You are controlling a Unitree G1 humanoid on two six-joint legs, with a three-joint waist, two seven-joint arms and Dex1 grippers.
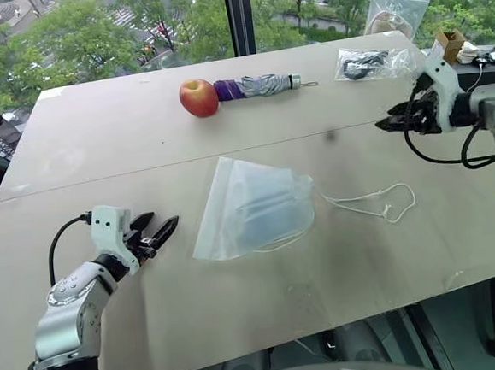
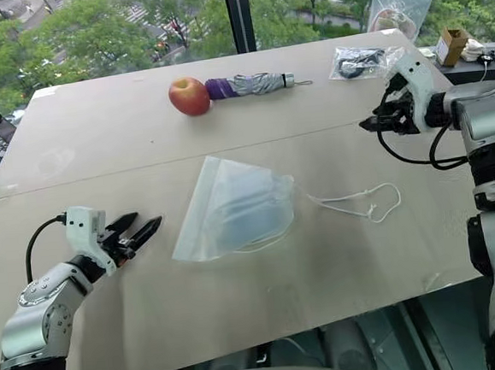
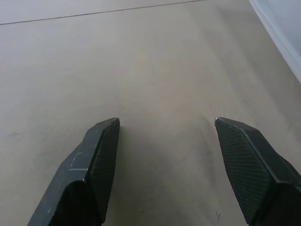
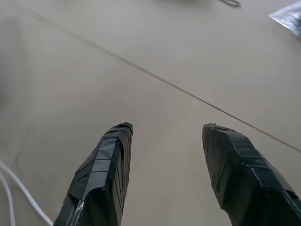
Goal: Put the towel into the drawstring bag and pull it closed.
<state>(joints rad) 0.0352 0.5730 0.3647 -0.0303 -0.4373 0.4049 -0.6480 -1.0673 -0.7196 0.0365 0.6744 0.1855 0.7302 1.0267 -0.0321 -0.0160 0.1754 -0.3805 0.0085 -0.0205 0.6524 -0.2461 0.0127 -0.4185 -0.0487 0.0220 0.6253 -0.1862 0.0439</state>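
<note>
Note that the towel (image 1: 263, 214) already sits inside the drawstring bag (image 1: 231, 195), which lies flat at table (image 1: 97, 128) centre. The bag's cord (image 1: 377, 200) trails toward 3 o'clock, loose, so closure is judged outstanding. Your left gripper (image 1: 158, 230) waits at 9 o'clock of the bag, jaws apart, empty. Your right gripper (image 1: 390, 122) hovers at 2 o'clock, jaws apart, likely staged beyond the cord.

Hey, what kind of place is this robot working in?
Probably an upper-floor room in a city building, set up as a test bench. A big window looks down on treetops, and the plain table holds unrelated props: an apple, a folded umbrella and a drawstring bag.
</note>
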